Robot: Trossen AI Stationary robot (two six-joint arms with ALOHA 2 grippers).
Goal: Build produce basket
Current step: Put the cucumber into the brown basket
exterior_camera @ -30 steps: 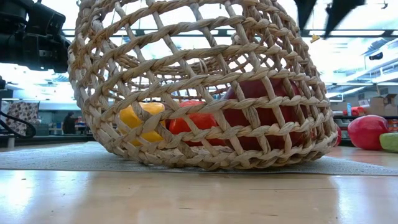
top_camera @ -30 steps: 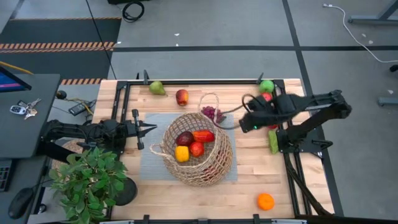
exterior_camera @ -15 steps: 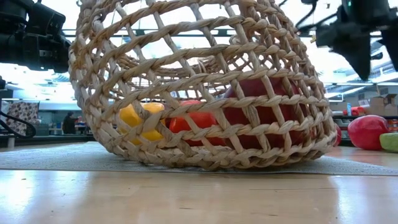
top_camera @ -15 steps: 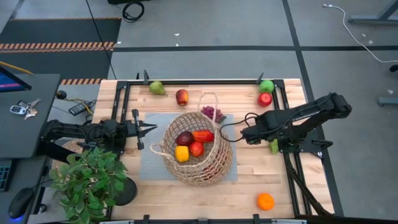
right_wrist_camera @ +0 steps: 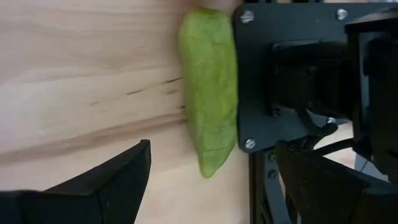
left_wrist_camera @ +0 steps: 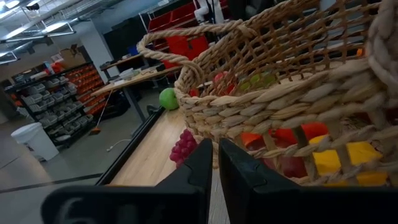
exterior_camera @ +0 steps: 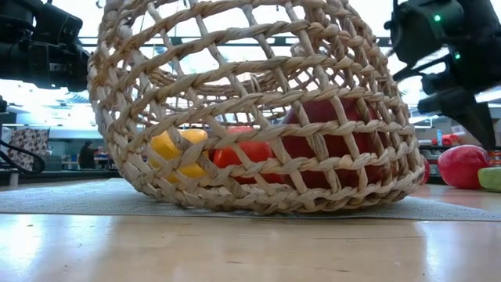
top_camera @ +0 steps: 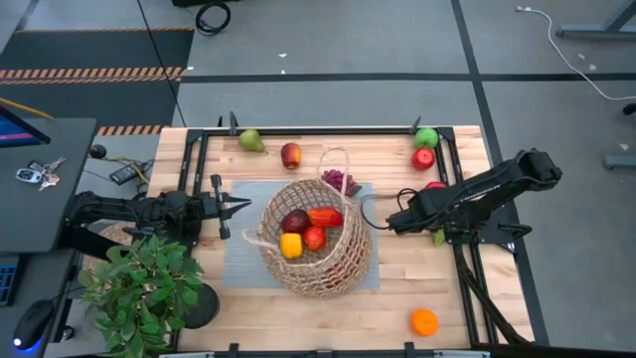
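Pale wood tabletop (top_camera: 397, 288) underfoot, grey mat (top_camera: 243, 254) at centre. Nearest, right gripper (right_wrist_camera: 208, 177) with fingers spread, hovering over a green vegetable (right_wrist_camera: 208, 87) lying against the arm's base, probably lining up a pick. Further on, basket (top_camera: 316, 239) tipped on the mat, holding peppers and apples. Beyond, left gripper (top_camera: 237, 206), fingers pressed together, waiting beside it. Loose orange (top_camera: 424, 321), grapes (top_camera: 339, 181), pear (top_camera: 250, 140) scattered; grey floor around.

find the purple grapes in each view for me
High view: grapes on the mat just behind the basket, under its loop handle.
Low view: not visible.
Left wrist view: grapes against the basket's outer wall, beyond the fingertips.
Right wrist view: not in it; only a green vegetable on the wood.
Shared landmark: the basket.
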